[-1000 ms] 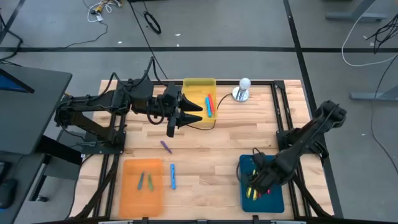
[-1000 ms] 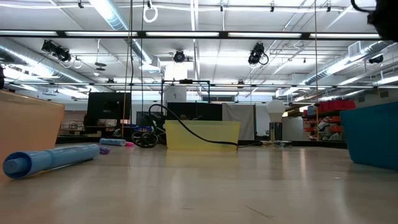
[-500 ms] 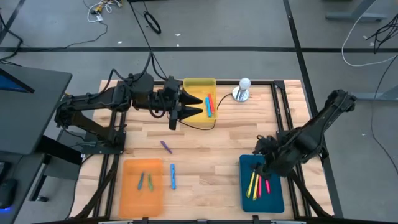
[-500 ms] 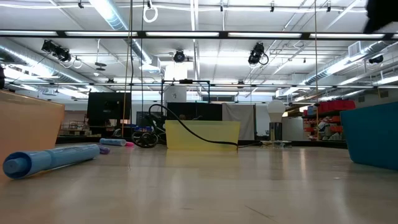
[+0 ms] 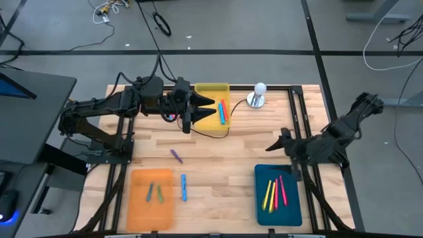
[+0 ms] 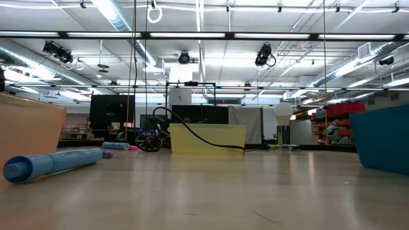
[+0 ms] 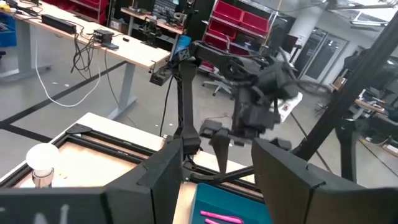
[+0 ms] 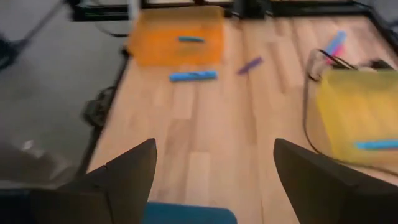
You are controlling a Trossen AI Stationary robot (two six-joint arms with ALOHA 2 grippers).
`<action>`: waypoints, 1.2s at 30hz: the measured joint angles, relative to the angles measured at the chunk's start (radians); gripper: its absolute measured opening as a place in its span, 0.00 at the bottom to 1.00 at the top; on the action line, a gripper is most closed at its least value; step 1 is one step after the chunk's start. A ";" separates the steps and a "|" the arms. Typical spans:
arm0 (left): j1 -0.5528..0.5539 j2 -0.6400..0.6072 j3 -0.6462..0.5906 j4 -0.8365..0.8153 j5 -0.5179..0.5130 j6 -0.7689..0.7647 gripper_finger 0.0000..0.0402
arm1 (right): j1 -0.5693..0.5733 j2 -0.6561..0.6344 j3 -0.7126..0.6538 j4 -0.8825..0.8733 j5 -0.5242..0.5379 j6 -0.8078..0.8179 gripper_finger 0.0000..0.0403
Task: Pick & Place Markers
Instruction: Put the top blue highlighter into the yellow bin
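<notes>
Both tools (image 5: 203, 110) (image 5: 283, 147) raised, seemingly open.

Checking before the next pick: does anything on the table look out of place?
Four markers lie loose on the bare wood, outside any tray: a purple marker mid-table, a blue marker just right of the orange tray, and a blue and a pink marker under the left arm. A black cable also loops over the yellow tray.

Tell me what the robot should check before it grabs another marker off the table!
1. Right tool open and empty: ok.
2. Loose markers on the wood, a purple marker, two blue markers and a pink marker: ok.
3. Teal tray holds markers, nothing sticking out: ok.
4. Left tool out of the way, above the yellow tray: ok.
5. Left tool empty: cannot tell.
</notes>
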 joint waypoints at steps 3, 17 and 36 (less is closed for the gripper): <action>0.000 0.000 0.000 0.000 0.000 -0.015 0.49 | -0.042 -0.077 -0.001 -0.003 -0.055 -0.080 0.80; 0.000 0.004 0.000 0.001 0.000 -0.025 0.49 | -0.223 -0.478 -0.026 -0.064 -0.043 -0.284 0.80; 0.000 0.005 0.000 0.005 -0.053 -0.030 0.49 | -0.227 -0.916 -0.026 -0.413 0.161 -0.157 0.80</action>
